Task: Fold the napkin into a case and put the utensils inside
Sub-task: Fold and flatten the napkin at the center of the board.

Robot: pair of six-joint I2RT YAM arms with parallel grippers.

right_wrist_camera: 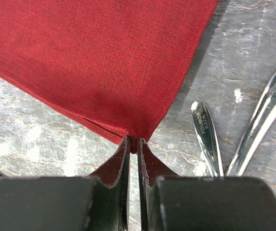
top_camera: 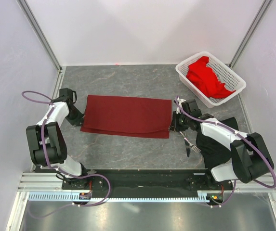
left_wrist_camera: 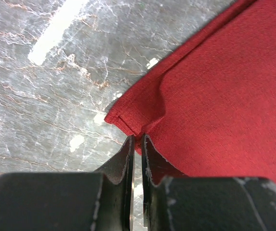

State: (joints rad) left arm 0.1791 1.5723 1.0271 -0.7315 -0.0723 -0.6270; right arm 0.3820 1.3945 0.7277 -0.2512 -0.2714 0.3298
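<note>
Maroon napkin lay flat as a long rectangle across the middle of the grey marbled tabletop. Long side ran left to right, with doubled layers showing along the near edge.

My left hand sat low at the napkin's left end. Fingers were pressed almost together, pinching a corner of the cloth. Fabric puckered slightly just beyond the tips, and a thin under-layer edge showed at that corner.

My right hand sat at the right end in the same posture. Fingers were nearly together, pinching the corner point, with a second layer edge visible just left of the tips.

Utensils lay on bare tabletop just right of that corner, apart from the cloth. Two shiny handles lay side by side, partly hidden under my right arm in the top view.

At the far right corner stood a white lattice basket with a bright red cloth bunched inside, well apart from the napkin.
</note>
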